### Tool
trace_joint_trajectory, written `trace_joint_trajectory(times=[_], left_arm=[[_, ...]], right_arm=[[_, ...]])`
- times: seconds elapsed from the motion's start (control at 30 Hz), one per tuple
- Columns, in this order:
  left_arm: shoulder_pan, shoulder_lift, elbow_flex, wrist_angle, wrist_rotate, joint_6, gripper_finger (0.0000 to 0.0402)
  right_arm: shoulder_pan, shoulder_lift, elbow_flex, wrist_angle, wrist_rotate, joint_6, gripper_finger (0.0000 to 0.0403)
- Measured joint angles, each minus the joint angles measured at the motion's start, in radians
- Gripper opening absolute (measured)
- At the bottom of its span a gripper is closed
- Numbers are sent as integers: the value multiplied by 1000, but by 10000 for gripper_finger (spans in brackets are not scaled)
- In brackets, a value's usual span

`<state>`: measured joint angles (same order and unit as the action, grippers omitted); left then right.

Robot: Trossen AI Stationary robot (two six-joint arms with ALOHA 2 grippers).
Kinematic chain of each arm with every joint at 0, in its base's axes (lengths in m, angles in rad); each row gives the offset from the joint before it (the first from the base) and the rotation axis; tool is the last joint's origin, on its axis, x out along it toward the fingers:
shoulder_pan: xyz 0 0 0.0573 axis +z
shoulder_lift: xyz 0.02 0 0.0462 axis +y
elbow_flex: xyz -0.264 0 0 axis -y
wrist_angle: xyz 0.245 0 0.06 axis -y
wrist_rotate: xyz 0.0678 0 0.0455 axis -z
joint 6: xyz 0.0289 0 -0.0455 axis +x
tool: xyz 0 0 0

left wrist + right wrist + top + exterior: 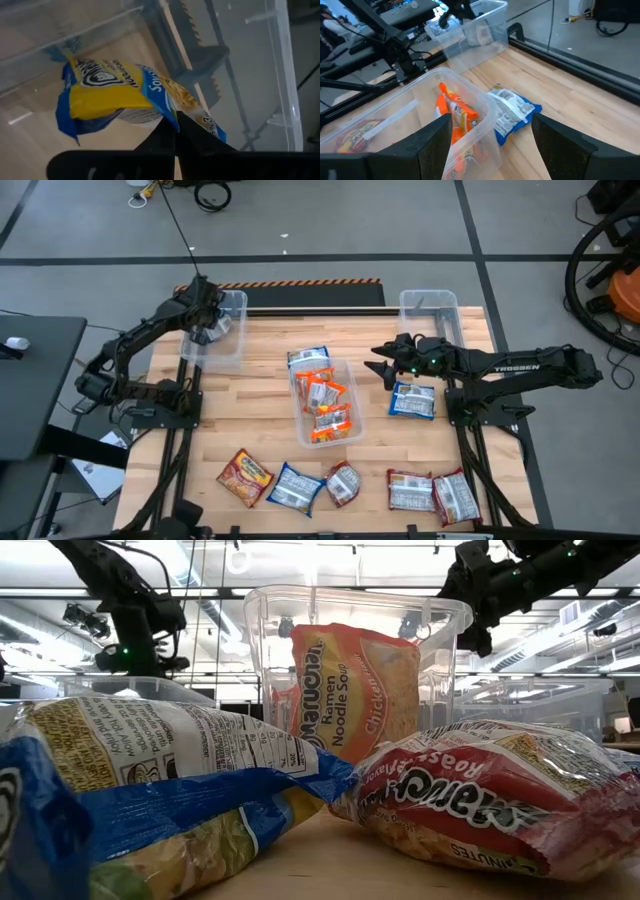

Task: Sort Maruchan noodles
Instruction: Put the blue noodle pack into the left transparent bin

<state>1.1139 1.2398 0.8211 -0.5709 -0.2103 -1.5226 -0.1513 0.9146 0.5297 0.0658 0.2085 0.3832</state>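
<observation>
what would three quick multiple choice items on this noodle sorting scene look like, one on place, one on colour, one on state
1. Where is the left end effector?
A. over the far left bin
B. over the middle bin
C. at the table's near edge

2. What colour are the packets in the middle bin?
A. blue
B. orange
C. dark red

3. What state is the left end effector in?
A. wide open, empty
B. shut on a blue packet
C. shut on an orange packet

Answers:
1. A: the high view shows the left arm reaching into the far left bin.
2. B: the orange packets fill the middle bin in the high view.
3. B: the left wrist view shows the fingers pinched on the blue packet inside the clear bin.

The right end effector hangs open beside the middle bin.
</observation>
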Motion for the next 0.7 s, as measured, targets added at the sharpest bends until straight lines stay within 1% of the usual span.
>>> trace_joint_trajectory(times=[0.17,0.27,0.33,0.4,0.5,0.57,0.63,0.7], left_arm=[[-1,10,0,10,42,76,3],[-2,14,0,16,94,134,2],[-9,15,13,-6,110,178,2],[-19,15,34,-25,95,206,2],[-8,29,49,-58,36,251,2],[15,56,51,-59,38,277,2],[28,94,51,-58,97,309,2],[25,117,53,-55,181,357,2]], right_arm=[[0,0,0,0,15,-16,277],[-1,0,0,0,20,-11,277],[-1,0,0,0,34,-10,277],[-1,0,0,0,50,-9,277],[-1,0,0,2,91,-8,277],[-2,0,0,12,109,-5,277],[-3,0,0,19,116,24,277],[-3,0,0,18,121,57,277]])
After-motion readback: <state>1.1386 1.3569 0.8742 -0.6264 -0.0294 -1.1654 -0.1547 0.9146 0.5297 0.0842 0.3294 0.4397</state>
